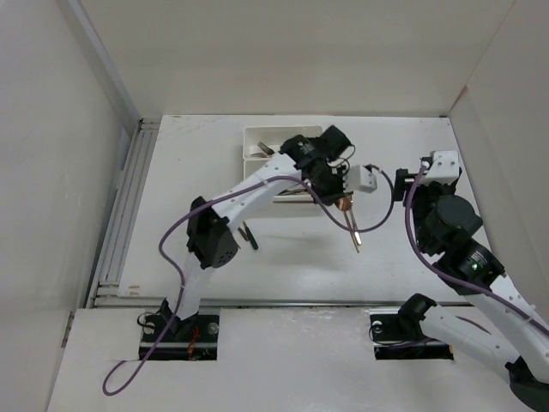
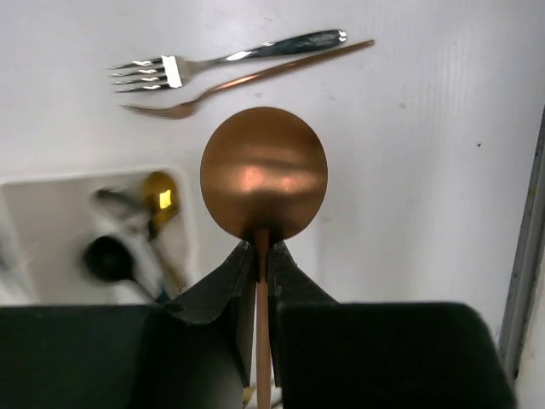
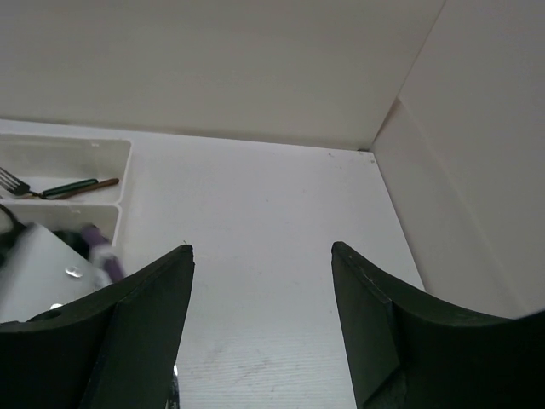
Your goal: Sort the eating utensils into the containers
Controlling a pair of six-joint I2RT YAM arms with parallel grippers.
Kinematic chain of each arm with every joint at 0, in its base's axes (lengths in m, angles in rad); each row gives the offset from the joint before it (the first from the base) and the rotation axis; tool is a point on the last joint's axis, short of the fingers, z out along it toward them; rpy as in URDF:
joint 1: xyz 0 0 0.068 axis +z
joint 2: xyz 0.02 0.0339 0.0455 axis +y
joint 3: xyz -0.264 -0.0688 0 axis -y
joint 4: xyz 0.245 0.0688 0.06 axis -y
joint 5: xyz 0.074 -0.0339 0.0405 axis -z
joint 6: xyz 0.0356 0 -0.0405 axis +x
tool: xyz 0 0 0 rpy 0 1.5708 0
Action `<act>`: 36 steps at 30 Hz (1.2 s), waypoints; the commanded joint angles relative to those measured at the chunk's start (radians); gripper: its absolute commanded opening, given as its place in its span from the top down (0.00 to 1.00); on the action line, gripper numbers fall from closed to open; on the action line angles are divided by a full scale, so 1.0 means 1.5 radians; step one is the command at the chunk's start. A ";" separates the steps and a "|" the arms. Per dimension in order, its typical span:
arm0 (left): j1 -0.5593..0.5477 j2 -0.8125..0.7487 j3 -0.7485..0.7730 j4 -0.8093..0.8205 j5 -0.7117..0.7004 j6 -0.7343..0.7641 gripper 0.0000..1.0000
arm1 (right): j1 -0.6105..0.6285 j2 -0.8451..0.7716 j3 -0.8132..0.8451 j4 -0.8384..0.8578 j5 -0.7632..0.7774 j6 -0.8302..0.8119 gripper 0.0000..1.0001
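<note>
My left gripper [image 2: 262,252] is pinching a copper spoon [image 2: 264,175] at its neck. It holds the spoon above the desk [image 2: 426,170], just right of the corner of a white tray [image 2: 60,200] that has spoons inside. A silver fork [image 2: 230,58] and a copper fork [image 2: 247,81] lie side by side on the bare desk. My right gripper [image 3: 262,256] is spread wide over free desk, near the right wall [image 3: 477,170].

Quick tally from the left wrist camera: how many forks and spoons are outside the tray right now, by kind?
Forks: 2 (silver fork and copper fork, both lying on the table)
Spoons: 1 (copper spoon, gripped by the left fingers)
Total: 3
</note>
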 commanded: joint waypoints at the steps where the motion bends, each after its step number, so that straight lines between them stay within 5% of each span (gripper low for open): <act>1: 0.002 -0.149 0.067 -0.065 -0.023 0.050 1.00 | 0.004 0.003 0.012 0.064 0.019 0.035 0.29; 4: 0.013 -0.161 0.060 -0.028 -0.139 0.059 1.00 | 0.004 0.025 0.024 0.070 0.025 0.035 0.29; 7: 0.062 -0.182 -0.049 0.121 -0.235 0.068 1.00 | 0.004 0.046 0.039 0.070 0.038 0.041 0.29; 13: 0.124 -0.180 -0.228 0.344 -0.171 0.123 1.00 | 0.004 0.097 0.085 0.070 0.050 0.034 0.29; 24: 0.140 -0.081 -0.236 0.392 -0.131 0.100 1.00 | 0.004 0.090 0.091 0.052 0.042 0.020 0.24; 26: 0.140 -0.075 -0.236 0.392 -0.138 0.100 0.84 | 0.004 0.098 0.091 0.017 -0.004 0.056 0.17; 27: 0.140 -0.074 -0.236 0.392 -0.139 0.083 0.69 | -0.002 0.108 0.100 -0.008 -0.023 0.073 0.14; 28: 0.140 -0.074 -0.236 0.386 -0.139 0.077 0.42 | -0.015 0.143 0.110 -0.073 -0.045 0.094 0.14; 29: 0.140 -0.074 -0.227 0.386 -0.139 0.069 0.33 | -0.028 0.166 0.124 -0.109 -0.074 0.138 0.14; 31: 0.146 -0.083 -0.213 0.380 -0.139 0.041 0.21 | -0.076 0.213 0.164 -0.171 -0.166 0.181 0.14; 36: 0.159 -0.114 -0.127 0.346 -0.120 -0.068 0.20 | -0.211 0.323 0.198 -0.194 -0.369 0.280 0.29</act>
